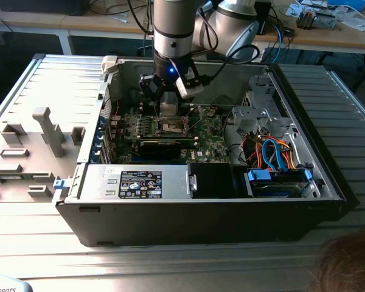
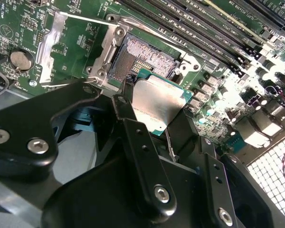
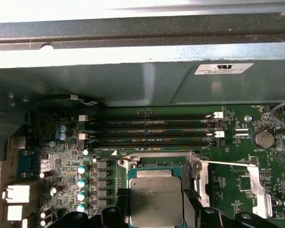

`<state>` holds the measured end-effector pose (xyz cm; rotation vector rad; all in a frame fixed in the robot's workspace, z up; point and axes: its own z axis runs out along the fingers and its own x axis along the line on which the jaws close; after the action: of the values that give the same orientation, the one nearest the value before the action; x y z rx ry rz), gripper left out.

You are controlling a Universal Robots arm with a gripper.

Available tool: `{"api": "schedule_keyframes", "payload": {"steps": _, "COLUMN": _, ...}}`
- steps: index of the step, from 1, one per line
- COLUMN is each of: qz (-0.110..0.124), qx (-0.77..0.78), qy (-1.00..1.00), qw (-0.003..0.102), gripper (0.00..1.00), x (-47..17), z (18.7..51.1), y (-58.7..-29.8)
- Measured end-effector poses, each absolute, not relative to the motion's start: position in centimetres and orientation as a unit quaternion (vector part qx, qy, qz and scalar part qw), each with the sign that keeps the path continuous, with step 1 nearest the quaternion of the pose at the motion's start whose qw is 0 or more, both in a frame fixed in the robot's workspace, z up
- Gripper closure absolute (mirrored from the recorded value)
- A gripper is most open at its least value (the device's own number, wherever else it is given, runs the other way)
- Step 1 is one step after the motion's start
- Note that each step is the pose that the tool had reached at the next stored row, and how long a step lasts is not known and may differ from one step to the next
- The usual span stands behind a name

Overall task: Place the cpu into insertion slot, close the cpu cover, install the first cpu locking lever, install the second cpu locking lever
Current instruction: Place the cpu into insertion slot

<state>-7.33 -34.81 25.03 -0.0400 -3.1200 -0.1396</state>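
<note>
So the claw point(image 1: 169, 104) is down inside the open PC case point(image 1: 201, 213), clenched on the cpu point(image 2: 156, 105). Its black fingers point(image 2: 122, 107) pinch the chip by opposite edges with the silver top facing up, I guess so the contact side stays untouched and the chip goes in flat.

In the first wrist view the cpu point(image 3: 156, 199) sits squarely over the insertion slot point(image 3: 156, 159). In the second wrist view most of the slot's pin field point(image 2: 140, 57) is uncovered beside the chip, so I'd say it's hanging just above, not seated.

The cpu cover point(image 2: 52, 42) looks swung open off to the side, and a thin locking lever point(image 3: 225, 164) sticks out past it. That keeps the opening clear for the chip. The long memory slots point(image 3: 147, 128) run close alongside on the green motherboard point(image 2: 19, 28).
</note>
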Motion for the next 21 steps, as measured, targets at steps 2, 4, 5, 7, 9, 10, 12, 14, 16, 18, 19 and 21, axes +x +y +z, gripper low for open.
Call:
{"api": "schedule_keyframes", "payload": {"steps": 2, "qz": -0.045, "qx": -0.013, "qy": -0.999, "qw": 0.009, "gripper": 0.46, "x": -7.33, "z": 24.94, "y": -34.8}}
{"api": "schedule_keyframes", "payload": {"steps": 4, "qz": -0.045, "qx": -0.013, "qy": -0.999, "qw": 0.009, "gripper": 0.46, "x": -7.33, "z": 24.8, "y": -34.8}}
{"api": "schedule_keyframes", "payload": {"steps": 5, "qz": -0.045, "qx": -0.013, "qy": -0.999, "qw": 0.009, "gripper": 0.46, "x": -7.33, "z": 24.75, "y": -34.8}}
{"api": "schedule_keyframes", "payload": {"steps": 7, "qz": -0.045, "qx": -0.013, "qy": -0.999, "qw": 0.009, "gripper": 0.46, "x": -7.33, "z": 24.56, "y": -34.8}}
{"api": "schedule_keyframes", "payload": {"steps": 9, "qz": -0.045, "qx": -0.013, "qy": -0.999, "qw": 0.009, "gripper": 0.46, "x": -7.33, "z": 24.35, "y": -34.8}}
{"api": "schedule_keyframes", "payload": {"steps": 10, "qz": -0.045, "qx": -0.013, "qy": -0.999, "qw": 0.009, "gripper": 0.46, "x": -7.33, "z": 24.27, "y": -34.8}}
{"api": "schedule_keyframes", "payload": {"steps": 12, "qz": -0.044, "qx": -0.013, "qy": -0.999, "qw": 0.009, "gripper": 0.46, "x": -7.33, "z": 24.2, "y": -34.81}}
{"api": "schedule_keyframes", "payload": {"steps": 14, "qz": -0.044, "qx": -0.013, "qy": -0.999, "qw": 0.009, "gripper": 0.46, "x": -7.33, "z": 24.18, "y": -34.81}}
{"api": "schedule_keyframes", "payload": {"steps": 16, "qz": -0.044, "qx": -0.013, "qy": -0.999, "qw": 0.009, "gripper": 0.46, "x": -7.33, "z": 24.17, "y": -34.8}}
{"api": "schedule_keyframes", "payload": {"steps": 18, "qz": -0.044, "qx": -0.013, "qy": -0.999, "qw": 0.009, "gripper": 0.46, "x": -7.33, "z": 24.17, "y": -34.8}}
{"api": "schedule_keyframes", "payload": {"steps": 19, "qz": -0.044, "qx": -0.013, "qy": -0.999, "qw": 0.009, "gripper": 0.46, "x": -7.33, "z": 24.17, "y": -34.81}}
{"api": "schedule_keyframes", "payload": {"steps": 21, "qz": -0.043, "qx": -0.018, "qy": -0.999, "qw": 0.009, "gripper": 0.46, "x": -7.33, "z": 24.16, "y": -34.8}}
